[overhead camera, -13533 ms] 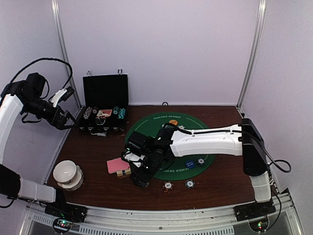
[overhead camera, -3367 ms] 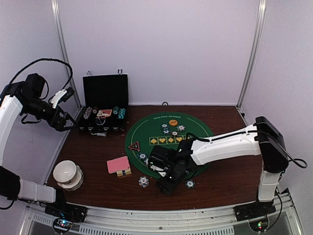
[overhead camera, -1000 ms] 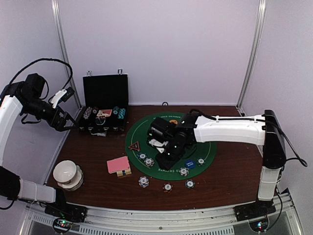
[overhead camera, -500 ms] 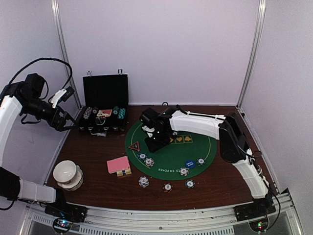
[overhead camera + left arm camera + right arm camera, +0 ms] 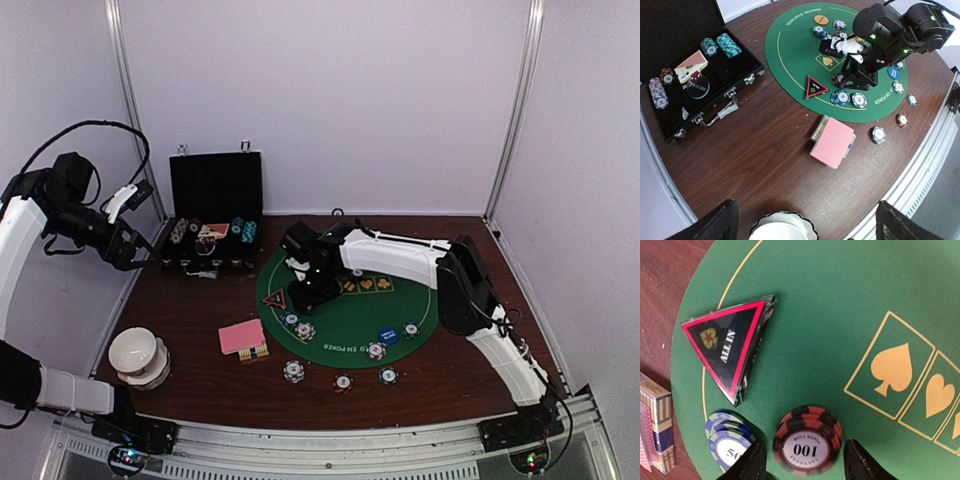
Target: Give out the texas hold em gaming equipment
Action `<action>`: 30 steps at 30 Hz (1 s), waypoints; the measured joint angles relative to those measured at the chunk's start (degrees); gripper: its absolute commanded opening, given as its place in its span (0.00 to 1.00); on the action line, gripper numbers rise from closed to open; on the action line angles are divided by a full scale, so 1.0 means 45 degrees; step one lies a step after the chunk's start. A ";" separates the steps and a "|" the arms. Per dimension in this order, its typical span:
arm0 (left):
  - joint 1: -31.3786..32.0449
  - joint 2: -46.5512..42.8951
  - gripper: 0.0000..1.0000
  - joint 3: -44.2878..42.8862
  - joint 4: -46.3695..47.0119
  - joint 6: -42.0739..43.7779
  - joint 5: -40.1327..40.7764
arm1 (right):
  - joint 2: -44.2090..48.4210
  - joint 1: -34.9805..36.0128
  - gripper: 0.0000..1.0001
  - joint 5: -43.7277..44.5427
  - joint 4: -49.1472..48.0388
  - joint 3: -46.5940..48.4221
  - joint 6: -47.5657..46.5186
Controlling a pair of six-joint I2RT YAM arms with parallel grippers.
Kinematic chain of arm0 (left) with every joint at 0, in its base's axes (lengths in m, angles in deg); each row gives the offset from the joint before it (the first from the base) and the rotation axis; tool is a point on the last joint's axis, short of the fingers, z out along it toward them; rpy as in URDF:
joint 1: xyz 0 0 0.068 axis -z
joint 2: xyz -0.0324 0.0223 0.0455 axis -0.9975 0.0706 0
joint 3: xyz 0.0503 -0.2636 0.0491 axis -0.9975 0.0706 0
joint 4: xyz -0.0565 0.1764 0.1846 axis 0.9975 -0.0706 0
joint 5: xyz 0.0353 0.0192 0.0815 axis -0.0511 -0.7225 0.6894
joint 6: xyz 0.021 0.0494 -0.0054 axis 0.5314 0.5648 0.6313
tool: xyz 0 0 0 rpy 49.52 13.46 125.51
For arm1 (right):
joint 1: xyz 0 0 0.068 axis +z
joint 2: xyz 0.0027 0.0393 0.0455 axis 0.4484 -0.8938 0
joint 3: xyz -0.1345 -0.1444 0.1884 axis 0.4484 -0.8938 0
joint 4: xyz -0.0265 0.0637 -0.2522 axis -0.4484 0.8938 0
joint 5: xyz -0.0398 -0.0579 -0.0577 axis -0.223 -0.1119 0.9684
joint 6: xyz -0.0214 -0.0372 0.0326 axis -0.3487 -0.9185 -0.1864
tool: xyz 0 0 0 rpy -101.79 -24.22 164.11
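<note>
Green felt, a round poker mat (image 5: 345, 318), lies mid-table in the top view. Over the mat's left part the right gripper (image 5: 309, 291) points down, and the red-edged black triangle marker (image 5: 275, 298) lies at the mat's left rim. Three stripe-edged poker chips (image 5: 342, 382) lie singly on the brown wood just off the mat's near edge. A round blue disc (image 5: 387, 335) rests on the mat's near right. Near the mat's left side a stack of pink-backed playing cards (image 5: 240, 335) sits atop a blue-and-yellow patterned card box (image 5: 257, 352). Off the mat's far left stands the open black hard case (image 5: 212, 190), and farther out that way the left gripper (image 5: 138, 243) hangs in the air.

From the left wrist, the left gripper's two black fingers (image 5: 715, 225) stand wide apart with nothing between them, well apart from the mat. A round orange disc (image 5: 821, 20) lies at the mat's far edge. A white scalloped bowl (image 5: 782, 231) shows off the mat's near left.

From the right wrist, the right gripper's jaws are parted and straddle a red-and-black chip stack marked 100 (image 5: 807, 446). The stack rests on the mat's left part, with a sliver of green showing between it and one finger. A blue-and-white chip stack (image 5: 730, 437) sits closer to the mat's rim.
</note>
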 measured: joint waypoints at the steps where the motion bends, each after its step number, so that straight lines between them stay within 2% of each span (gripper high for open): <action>1: 0.0000 0.0000 0.98 0.0068 -0.0005 0.0034 0.0000 | -0.0005 0.0000 0.64 -0.0010 0.0010 0.0000 -0.0005; 7: 0.0000 -0.0005 0.98 0.0442 -0.0019 0.0223 -0.0034 | 0.0078 0.0000 0.65 0.0000 0.0034 -0.0049 -0.0010; 10: 0.0000 -0.0005 0.98 0.0544 -0.0029 0.0311 -0.0034 | 0.0763 0.0005 0.66 0.0063 -0.0024 -0.0782 -0.0029; 16: 0.0000 -0.0015 0.98 0.0782 -0.0034 0.0466 -0.0010 | 0.4420 0.0306 0.76 0.0257 -0.0641 -0.4765 -0.0136; 21: 0.0000 -0.0010 0.98 0.0971 -0.0039 0.0617 0.0039 | 0.7164 0.1409 0.86 0.0369 -0.1209 -0.7990 -0.0083; 26: 0.0000 0.0005 0.98 0.1001 -0.0053 0.0680 0.0063 | 0.7917 0.2958 0.91 0.0136 -0.1433 -1.0477 0.0053; 30: 0.0000 0.0015 0.98 0.1001 -0.0063 0.0685 0.0058 | 0.7873 0.3381 0.91 -0.0136 -0.1443 -1.1395 0.0092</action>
